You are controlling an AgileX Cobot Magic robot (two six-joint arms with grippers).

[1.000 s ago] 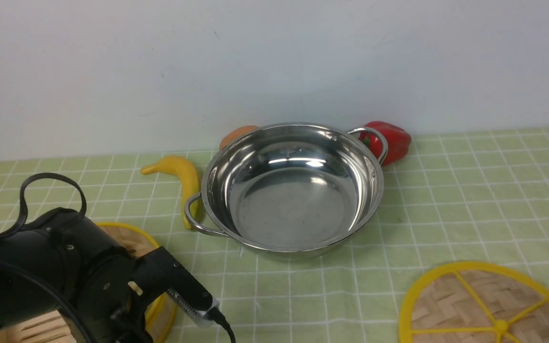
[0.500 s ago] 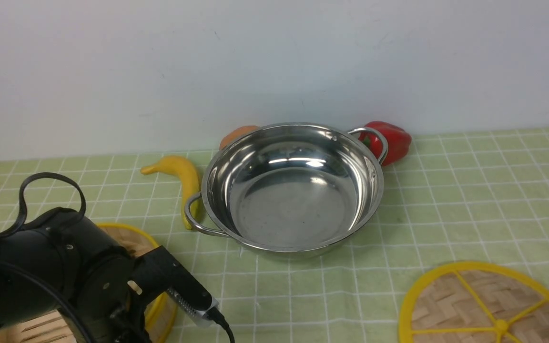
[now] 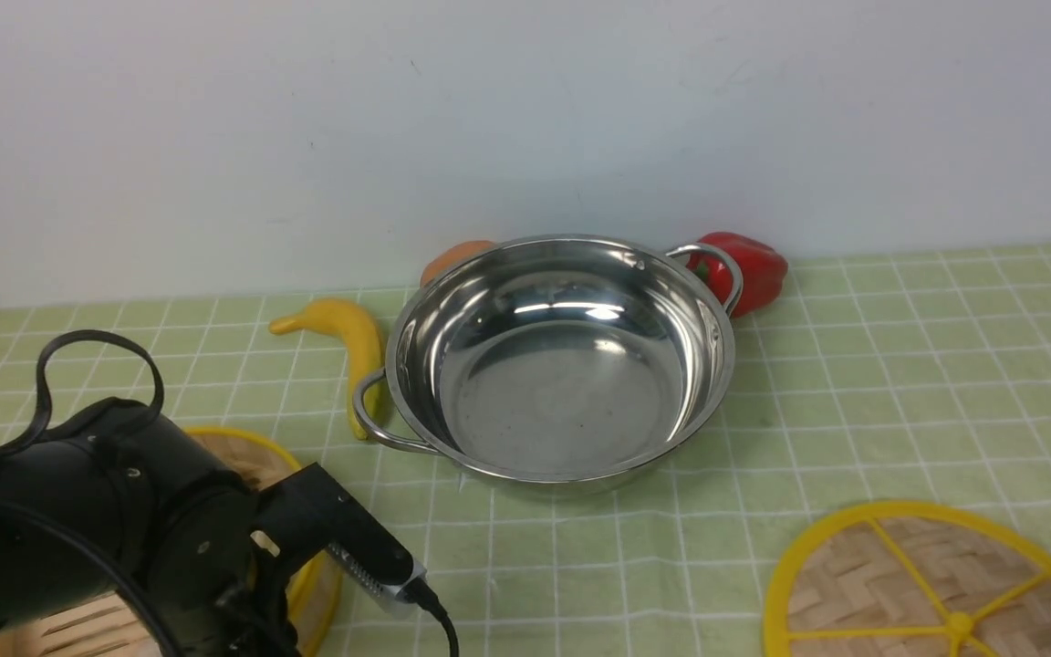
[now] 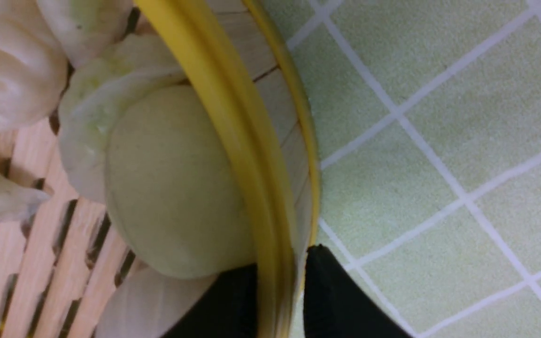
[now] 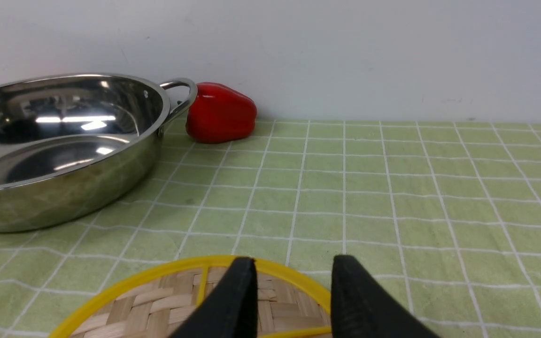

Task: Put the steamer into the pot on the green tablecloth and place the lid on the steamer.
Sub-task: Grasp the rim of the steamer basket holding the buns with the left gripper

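Your left arm [image 3: 106, 511] is low at the near left corner, bent down over the steamer [image 3: 247, 456]. In the left wrist view, your left gripper [image 4: 277, 286] has its jaws pinching the steamer's wall. One jaw is inside the basket and the other is outside, with the yellow rim squeezed between them.

Your right arm does not show in the front view. In the right wrist view, your right gripper [image 5: 293, 263] has its jaws spread apart. Their tips are over the yellow edge of the lid [image 3: 936, 584].

The steamer is at the near left of the green tablecloth [image 3: 900, 365], to the left of the pot [image 3: 562, 401] and not touching it. On its slatted floor there is a big round bun [image 4: 172, 188] pressed against the wall, right next to the inside jaw. Pale dumplings [image 4: 7, 80] lie beside the bun.

The pot sits in the middle of the cloth, and you can see its whole shiny floor. A banana [image 3: 352, 338] lies by its left handle. A red pepper [image 3: 749, 269] sits just behind its right handle. An orange thing [image 3: 457, 255] peeks out from behind the pot.

The lid lies flat at the near right, well apart from the steamer
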